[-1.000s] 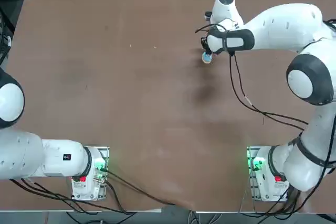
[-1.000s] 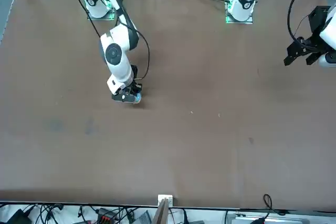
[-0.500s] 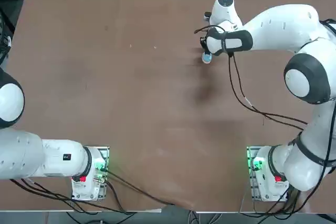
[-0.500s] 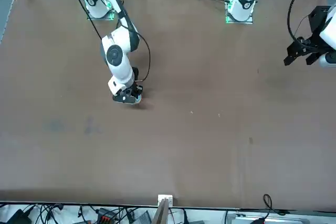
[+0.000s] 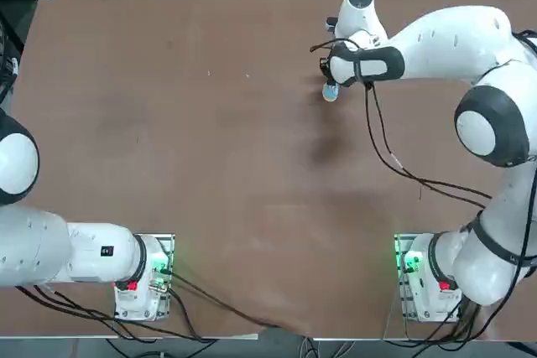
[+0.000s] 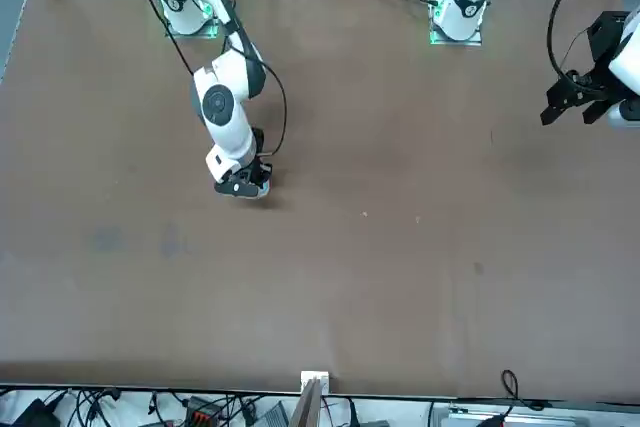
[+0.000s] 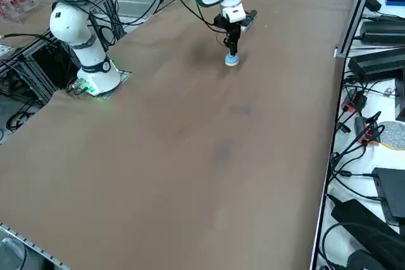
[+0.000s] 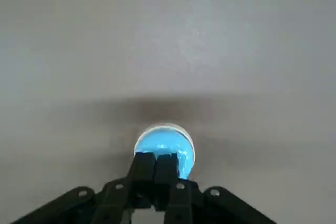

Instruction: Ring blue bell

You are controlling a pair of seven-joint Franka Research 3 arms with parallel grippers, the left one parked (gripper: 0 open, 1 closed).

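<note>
Blue bell (image 5: pixel 331 93) sits on the brown table (image 5: pixel 210 165), upper right of centre in the top view. Right gripper (image 8: pixel 156 162) points straight down, fingers pressed together, tips on the bell's top.

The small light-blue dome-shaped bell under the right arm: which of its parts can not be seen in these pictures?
- Top button of the light-blue dome bell: wrist view, covered by the shut black fingers of the right hand.
- Contact between fingertips and bell: right side view, too small to judge at the bell.
- Most of the bell: front view, hidden behind the hand; top view shows a good part of it.
</note>
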